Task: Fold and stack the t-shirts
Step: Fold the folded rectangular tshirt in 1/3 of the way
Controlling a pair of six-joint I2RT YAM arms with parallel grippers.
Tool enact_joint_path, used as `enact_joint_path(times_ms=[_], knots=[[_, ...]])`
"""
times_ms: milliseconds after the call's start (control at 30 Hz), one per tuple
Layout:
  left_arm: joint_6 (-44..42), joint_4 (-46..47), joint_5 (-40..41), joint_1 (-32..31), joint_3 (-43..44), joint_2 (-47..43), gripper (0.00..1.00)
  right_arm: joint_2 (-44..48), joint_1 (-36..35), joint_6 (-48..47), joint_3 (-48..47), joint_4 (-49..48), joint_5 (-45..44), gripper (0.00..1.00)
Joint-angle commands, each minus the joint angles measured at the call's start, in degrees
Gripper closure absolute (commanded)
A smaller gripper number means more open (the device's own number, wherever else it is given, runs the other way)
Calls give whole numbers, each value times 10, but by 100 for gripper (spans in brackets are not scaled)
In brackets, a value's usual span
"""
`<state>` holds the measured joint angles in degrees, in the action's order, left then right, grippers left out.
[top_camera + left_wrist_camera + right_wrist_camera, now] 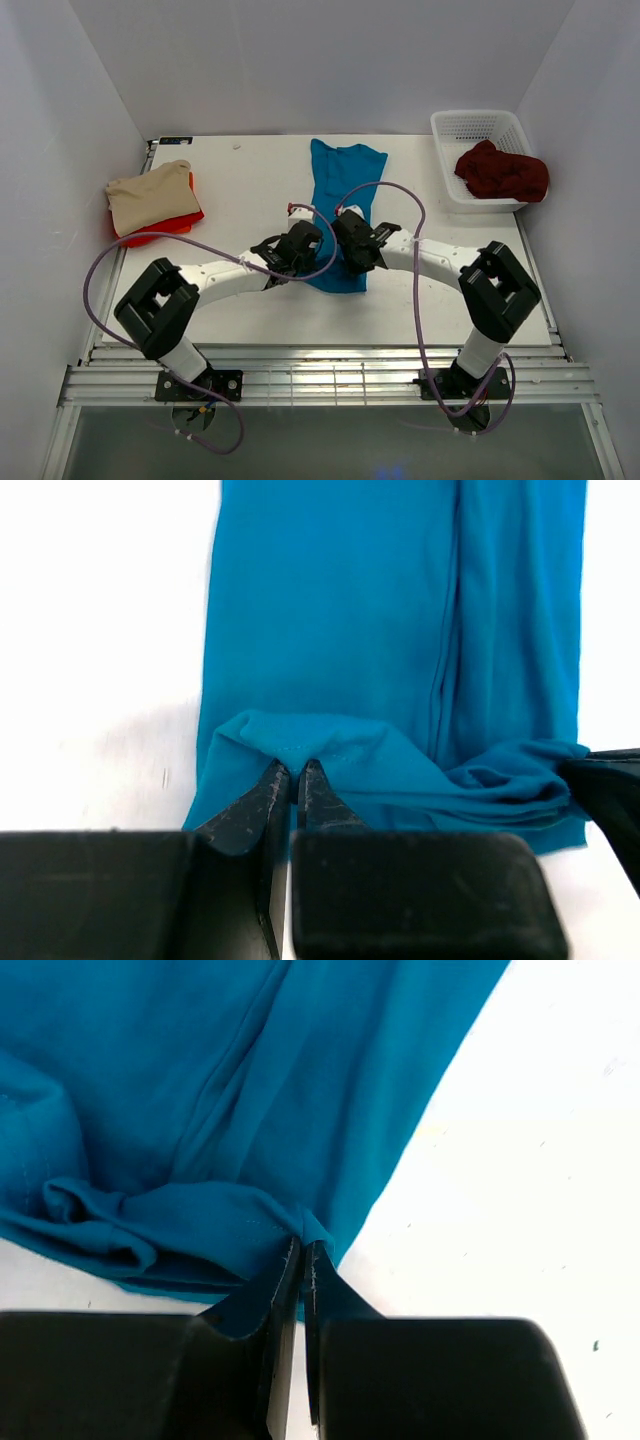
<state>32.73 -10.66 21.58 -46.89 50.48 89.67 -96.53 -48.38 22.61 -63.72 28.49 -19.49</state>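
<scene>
The teal blue t-shirt (340, 180) lies folded into a long strip down the middle of the table. My left gripper (297, 250) is shut on its near hem at the left corner (297, 765). My right gripper (352, 245) is shut on the near hem at the right corner (305, 1245). The hem is lifted and bunched between them. The beige t-shirt (152, 195) lies folded on the bright red t-shirt (165, 228) at the far left. The dark maroon t-shirt (502, 172) is crumpled in the white basket (455, 130).
The white lattice basket stands at the back right corner. The stack of beige and red shirts sits by the table's left edge. White walls close in the table on three sides.
</scene>
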Motion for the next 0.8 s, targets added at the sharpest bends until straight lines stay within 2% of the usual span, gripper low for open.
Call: enact_joint_path(times_ms=[0, 367, 767], knots=[[-49, 87, -19, 19, 39, 26, 95, -19, 29, -39, -42, -41, -25, 92], [-91, 101, -64, 66, 163, 150, 95, -106, 97, -104, -167, -53, -26, 92], [-112, 90, -92, 130, 265, 208, 95, -184, 175, -147, -281, -53, -6, 92]])
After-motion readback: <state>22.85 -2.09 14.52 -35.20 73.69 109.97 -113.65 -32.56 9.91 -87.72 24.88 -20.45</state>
